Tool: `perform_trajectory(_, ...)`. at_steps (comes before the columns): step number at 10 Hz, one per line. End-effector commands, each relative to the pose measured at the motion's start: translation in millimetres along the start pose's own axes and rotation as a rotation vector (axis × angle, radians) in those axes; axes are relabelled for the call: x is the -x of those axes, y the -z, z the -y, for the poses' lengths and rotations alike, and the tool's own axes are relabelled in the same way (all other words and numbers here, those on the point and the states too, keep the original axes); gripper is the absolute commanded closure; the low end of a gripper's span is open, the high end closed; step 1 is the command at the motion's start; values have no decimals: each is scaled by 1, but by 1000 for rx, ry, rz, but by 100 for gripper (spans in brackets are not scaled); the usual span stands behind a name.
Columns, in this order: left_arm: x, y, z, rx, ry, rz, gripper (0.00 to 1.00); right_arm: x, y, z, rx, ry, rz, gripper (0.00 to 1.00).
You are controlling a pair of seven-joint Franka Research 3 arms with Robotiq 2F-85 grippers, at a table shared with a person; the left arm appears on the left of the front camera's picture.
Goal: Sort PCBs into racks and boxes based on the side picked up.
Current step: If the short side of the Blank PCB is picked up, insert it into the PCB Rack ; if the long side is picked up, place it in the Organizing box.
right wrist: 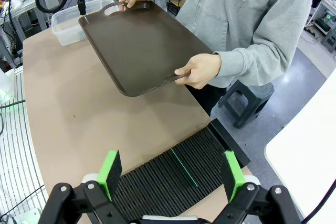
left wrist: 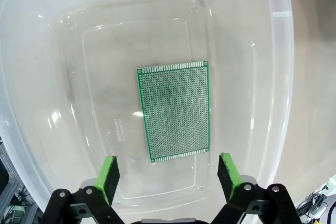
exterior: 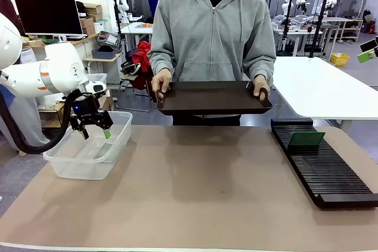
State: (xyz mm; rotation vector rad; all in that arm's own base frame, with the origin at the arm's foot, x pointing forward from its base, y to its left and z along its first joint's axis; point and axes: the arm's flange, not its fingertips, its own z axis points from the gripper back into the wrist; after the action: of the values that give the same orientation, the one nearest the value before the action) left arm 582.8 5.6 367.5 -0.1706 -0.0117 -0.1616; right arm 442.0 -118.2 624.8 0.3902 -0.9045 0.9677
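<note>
One green PCB (left wrist: 175,111) lies flat on the bottom of the clear tub (left wrist: 47,103). My left gripper (left wrist: 169,176) hangs open just above it, nothing between its fingers. From the front, the left gripper (exterior: 94,129) sits over the clear tub (exterior: 82,166) at the table's left. A second PCB (exterior: 306,139) stands on edge in a slot near the far end of the black rack (exterior: 328,172). My right gripper (right wrist: 171,172) is open above the black rack (right wrist: 157,179), where the standing PCB (right wrist: 184,167) shows as a thin green line.
A person in a grey hoodie stands at the far side and holds a dark brown handled tray (exterior: 212,97) with both hands above the table edge; the tray (right wrist: 142,45) is bare. A white table (exterior: 331,87) stands at the back right.
</note>
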Motion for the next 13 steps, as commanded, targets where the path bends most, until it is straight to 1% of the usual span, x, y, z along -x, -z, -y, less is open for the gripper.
perform_trajectory(1,6,-6,9,22,-30,-2,0,0,1,-1,4,4,-7,0)
perform_trajectory(2,0,0,0,0,0,0,0,0,1,-1,4,4,-7,0)
perform_trajectory(8,0,0,2,4,-5,-2,0,0,1,-1,4,4,-7,0)
perform_trajectory(9,9,-16,-1,-18,85,-6,0,0,1,-1,4,4,-7,0)
perform_trajectory(11,29,-53,-6,44,236,6,0,0,1,-1,4,4,-7,0)
perform_trajectory(13,47,-95,-12,32,355,37,0,0,1,-1,4,4,-7,0)
